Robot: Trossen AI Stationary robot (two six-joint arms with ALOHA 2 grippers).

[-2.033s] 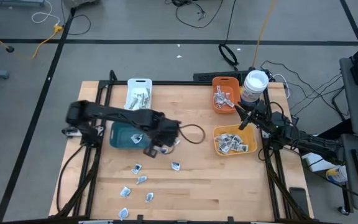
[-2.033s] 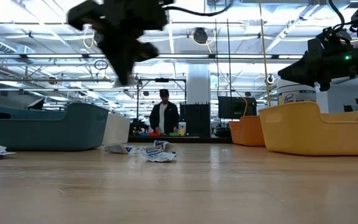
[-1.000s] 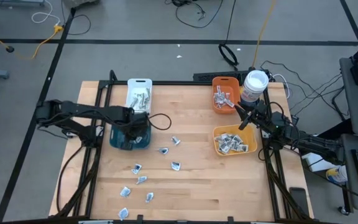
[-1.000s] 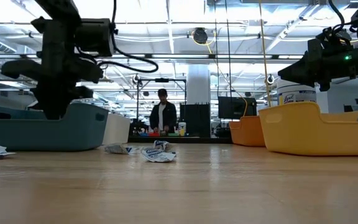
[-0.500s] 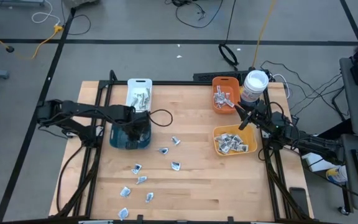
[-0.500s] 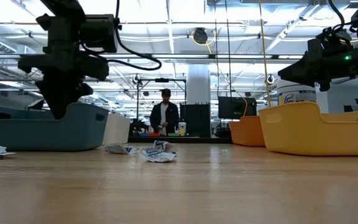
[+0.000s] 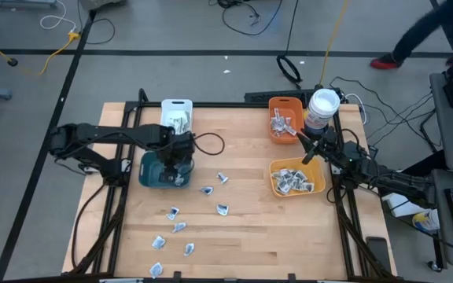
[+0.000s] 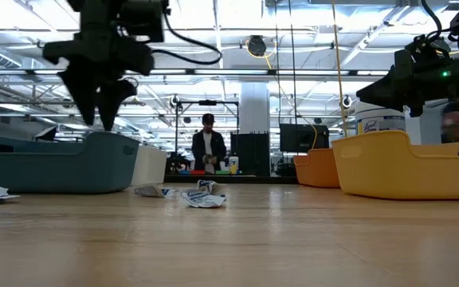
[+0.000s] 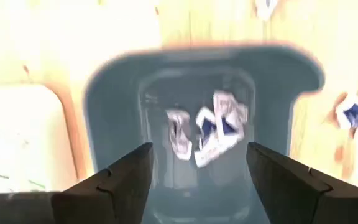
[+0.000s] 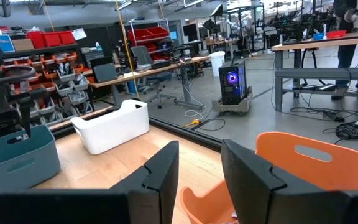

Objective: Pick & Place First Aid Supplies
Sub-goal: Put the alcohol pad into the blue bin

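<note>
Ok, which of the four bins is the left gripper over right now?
The teal bin. The left gripper hangs above it with jaws open, and packets lie inside. The white bin sits just beyond it; the orange bin and yellow bin are across the table.

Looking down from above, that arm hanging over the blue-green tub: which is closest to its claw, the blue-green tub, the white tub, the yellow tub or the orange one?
From the left gripper, in the high view:
1. Teal plastic bin, directly beneath it.
2. White plastic bin, just behind, at the table's far edge.
3. Yellow plastic bin and orange plastic bin, both across the table on the right; too close to call.
</note>
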